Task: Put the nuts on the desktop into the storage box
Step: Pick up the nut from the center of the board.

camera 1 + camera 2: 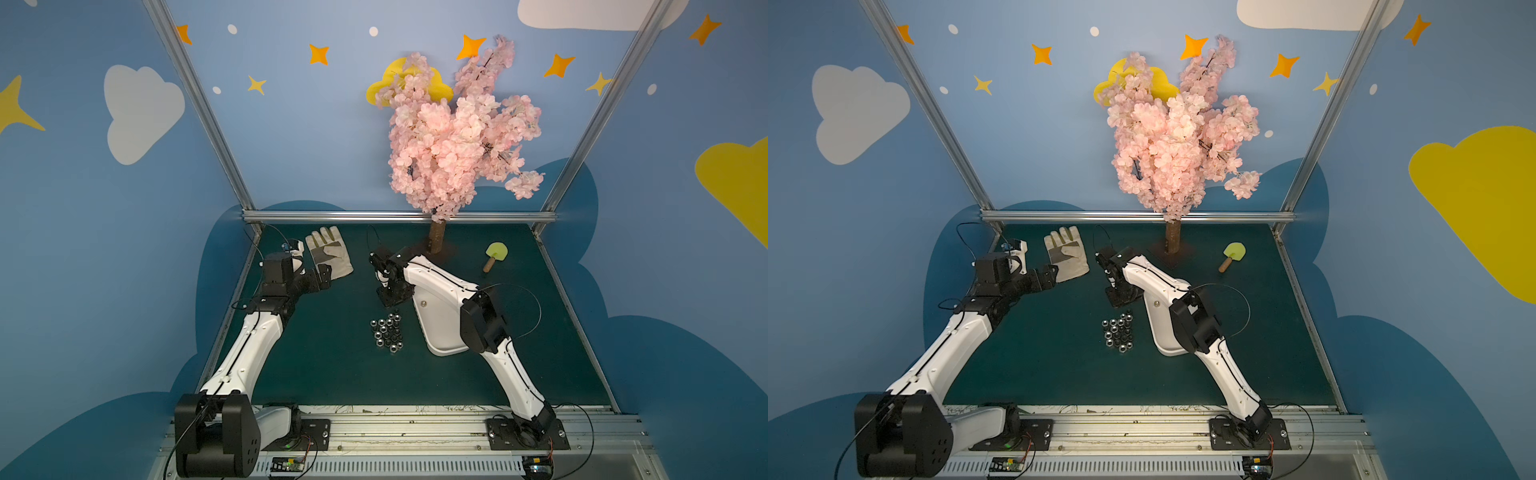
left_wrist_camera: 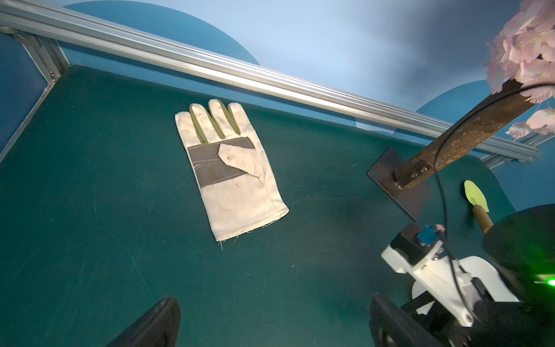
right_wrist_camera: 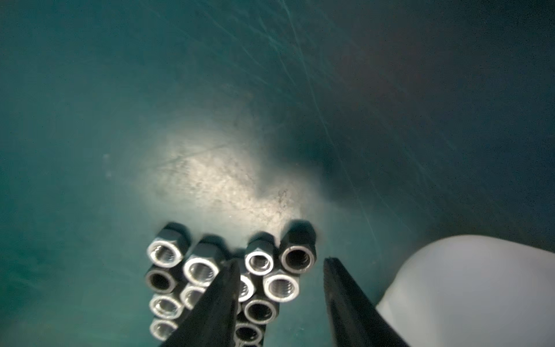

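Right wrist view: my right gripper (image 3: 281, 263) hangs with its black jaws parted and nothing clamped, over the far edge of the small silver-grey steel hex nuts (image 3: 280, 289). They lie packed together on the dark green matte desktop (image 3: 120, 120), just left of the shallow white plastic storage box (image 3: 468, 285). Judgement: since the nuts touch, I should straddle one outer nut across opposite flats and close only at surface level, or neighbours may wedge or scatter. My left gripper (image 2: 271, 300) is spread wide and empty, far left beside the beige work glove (image 2: 231, 168).
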You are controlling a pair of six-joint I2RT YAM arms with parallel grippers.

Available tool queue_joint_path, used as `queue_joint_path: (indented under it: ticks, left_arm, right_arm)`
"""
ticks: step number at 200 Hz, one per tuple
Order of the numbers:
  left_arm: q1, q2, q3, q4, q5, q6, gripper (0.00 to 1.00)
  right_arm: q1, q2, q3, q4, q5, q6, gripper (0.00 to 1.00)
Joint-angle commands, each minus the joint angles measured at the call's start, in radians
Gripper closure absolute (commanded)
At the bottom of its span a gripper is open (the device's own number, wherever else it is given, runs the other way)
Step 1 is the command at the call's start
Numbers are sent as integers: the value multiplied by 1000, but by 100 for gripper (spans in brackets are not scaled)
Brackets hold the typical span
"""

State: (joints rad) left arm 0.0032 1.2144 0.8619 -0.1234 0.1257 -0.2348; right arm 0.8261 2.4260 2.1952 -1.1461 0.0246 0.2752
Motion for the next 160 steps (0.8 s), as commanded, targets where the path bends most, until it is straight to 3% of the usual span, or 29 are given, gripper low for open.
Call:
queue_joint_path:
  ticks: [1,131,142,160]
  left_arm:
    - [-4,14,34,-7,20,2,0]
    - [-4,10,39,-16,3,15,0]
    - [-3,10,37,-13,3,15,0]
    - [-4,12,40,-16,4,17,0]
  right_arm:
    - [-5,0,26,-58,21,15,49]
    - [-16,63,3,-53,4,39,62]
    - [-15,65,3,-53,-1,38,67]
    - [-13,56,0,-52,-1,41,85]
